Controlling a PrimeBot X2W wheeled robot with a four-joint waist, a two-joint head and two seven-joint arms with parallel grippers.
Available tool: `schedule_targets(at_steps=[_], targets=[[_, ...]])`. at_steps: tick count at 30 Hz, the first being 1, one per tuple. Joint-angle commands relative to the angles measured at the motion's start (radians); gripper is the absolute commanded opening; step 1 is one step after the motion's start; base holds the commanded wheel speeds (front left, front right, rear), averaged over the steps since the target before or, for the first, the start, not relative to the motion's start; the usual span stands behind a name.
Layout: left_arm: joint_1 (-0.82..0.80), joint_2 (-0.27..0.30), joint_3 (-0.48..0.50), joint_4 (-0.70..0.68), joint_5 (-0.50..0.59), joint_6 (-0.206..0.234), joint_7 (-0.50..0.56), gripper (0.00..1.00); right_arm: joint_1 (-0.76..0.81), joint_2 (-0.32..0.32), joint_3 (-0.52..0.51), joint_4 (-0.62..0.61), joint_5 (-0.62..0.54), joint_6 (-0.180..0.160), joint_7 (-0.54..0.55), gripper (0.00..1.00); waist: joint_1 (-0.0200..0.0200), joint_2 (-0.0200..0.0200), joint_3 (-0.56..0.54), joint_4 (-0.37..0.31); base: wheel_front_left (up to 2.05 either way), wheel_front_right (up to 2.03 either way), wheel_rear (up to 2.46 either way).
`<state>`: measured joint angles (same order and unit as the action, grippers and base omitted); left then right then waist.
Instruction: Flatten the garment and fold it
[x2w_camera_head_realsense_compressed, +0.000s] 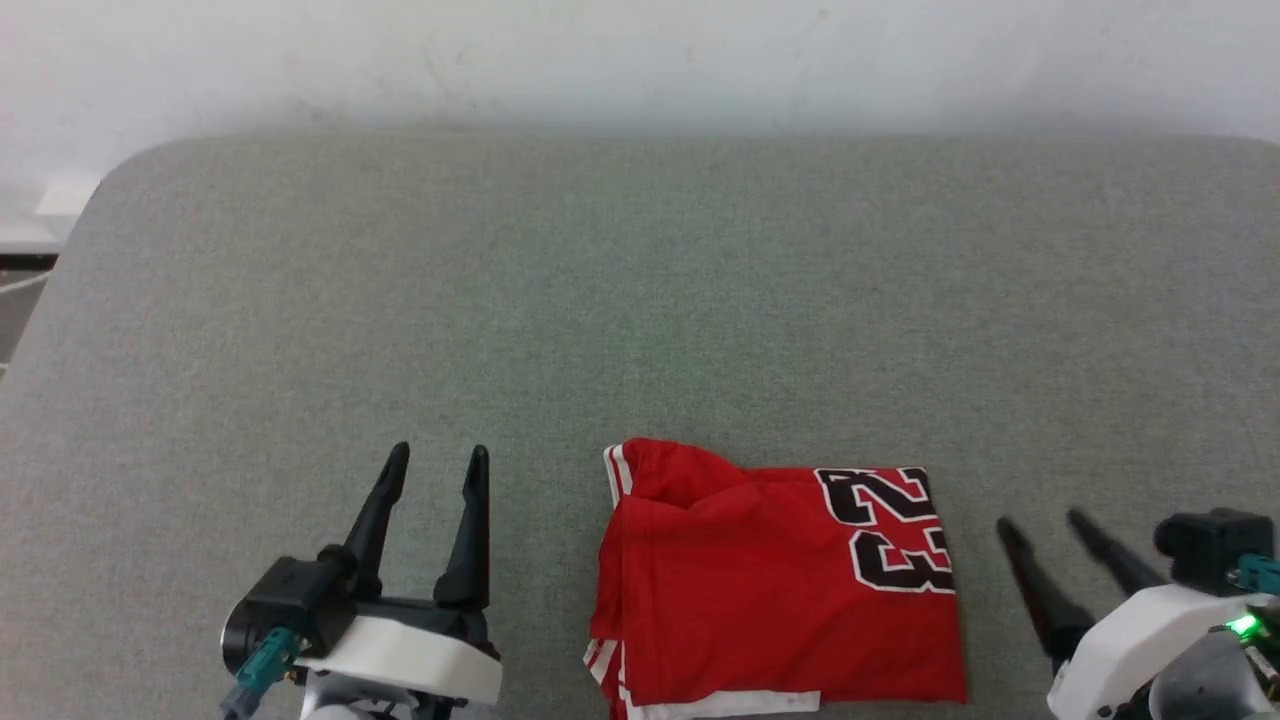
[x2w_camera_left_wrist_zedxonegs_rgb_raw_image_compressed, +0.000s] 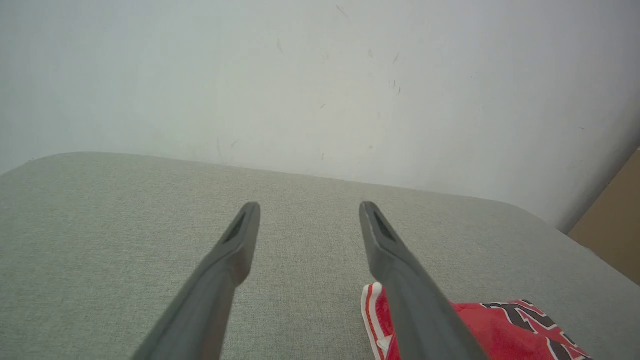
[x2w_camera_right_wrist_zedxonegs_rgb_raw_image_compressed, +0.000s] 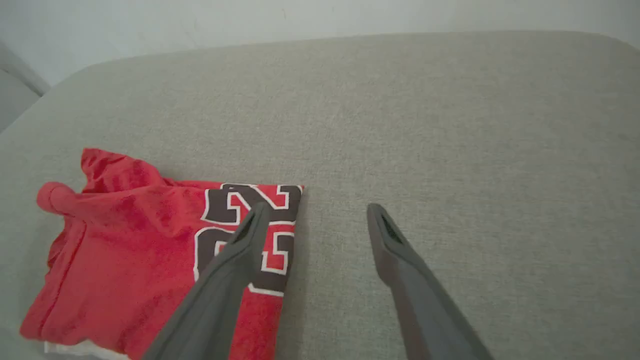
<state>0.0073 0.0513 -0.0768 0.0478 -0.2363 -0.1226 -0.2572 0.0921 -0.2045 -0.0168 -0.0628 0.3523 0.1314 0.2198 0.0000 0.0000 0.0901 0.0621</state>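
Garment (x2w_camera_head_realsense_compressed: 780, 580): lies folded into a compact red rectangle on grey padded surface (x2w_camera_head_realsense_compressed: 640, 300), close to the near edge. Shows black white-outlined digits at the far right corner and red-and-white stripe trim along the left edge. Left gripper (x2w_camera_head_realsense_compressed: 440, 452): spread wide, holding nothing, set to the left and clear of the cloth. Right gripper (x2w_camera_head_realsense_compressed: 1039, 520): equally wide, empty, just beside the digit end.

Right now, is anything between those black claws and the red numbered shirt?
Nothing visible does. The red shiny jersey with black lettering lies between the open left gripper and open right gripper; only bare grey fabric surface separates them.
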Motion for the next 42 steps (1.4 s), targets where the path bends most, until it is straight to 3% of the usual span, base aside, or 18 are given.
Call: schedule_targets(at_steps=[1, 4, 9, 19, 20, 21, 29, 35, 42], targets=[[-0.020, -0.001, -0.006, 0.006, 0.009, -0.007, -0.005, 1.00, 0.002, -0.016, 0.017, 0.016, 0.047, -0.001, 0.048, 1.00, 0.0000, 0.0000, 0.028, 0.018, 0.00, 0.00, 0.00], [-0.036, -0.001, -0.018, 0.017, 0.012, -0.008, -0.005, 1.00, -0.013, -0.028, 0.045, 0.051, 0.176, -0.001, 0.159, 1.00, 0.0000, 0.0000, 0.050, 0.039, 0.00, 0.00, 0.00], [-0.056, -0.001, -0.020, 0.019, 0.014, -0.008, -0.005, 1.00, -0.053, -0.041, 0.095, 0.111, 0.301, -0.001, 0.244, 1.00, 0.0000, 0.0000, 0.077, 0.073, 0.00, 0.00, 0.00], [-0.082, -0.001, -0.028, 0.030, 0.008, -0.006, -0.005, 1.00, -0.145, -0.064, 0.235, 0.291, 0.326, -0.001, 0.260, 1.00, 0.0000, 0.0000, 0.102, 0.120, 0.00, 0.00, 0.00], [-0.082, -0.001, -0.028, 0.032, 0.007, -0.006, -0.005, 1.00, -0.151, -0.066, 0.253, 0.302, 0.326, -0.001, 0.256, 0.76, 0.0000, 0.0000, 0.101, 0.121, 0.00, 0.00, 0.00], [-0.082, -0.001, -0.028, 0.033, 0.007, -0.005, -0.005, 1.00, -0.157, -0.069, 0.266, 0.312, 0.324, -0.001, 0.248, 0.00, 0.0000, 0.0000, 0.100, 0.121, 0.00, 0.00, 0.00], [-0.076, -0.001, -0.034, 0.036, -0.001, 0.001, -0.005, 1.00, -0.224, -0.134, 0.315, 0.338, 0.242, -0.001, 0.150, 0.00, 0.0000, 0.0000, 0.071, 0.081, 0.00, 0.00, 0.00], [-0.067, -0.001, -0.061, 0.032, -0.002, 0.000, -0.005, 1.00, -0.326, -0.266, 0.367, 0.273, 0.054, -0.001, 0.137, 0.00, 0.0000, 0.0000, 0.067, -0.028, 0.00, 0.00, 0.00], [-0.121, -0.001, -0.137, 0.032, -0.013, 0.002, -0.005, 1.00, -0.463, -0.435, 0.393, 0.219, -0.050, -0.001, 0.186, 0.00, 0.0000, 0.0000, 0.140, -0.167, 0.00, 0.00, 0.00]])
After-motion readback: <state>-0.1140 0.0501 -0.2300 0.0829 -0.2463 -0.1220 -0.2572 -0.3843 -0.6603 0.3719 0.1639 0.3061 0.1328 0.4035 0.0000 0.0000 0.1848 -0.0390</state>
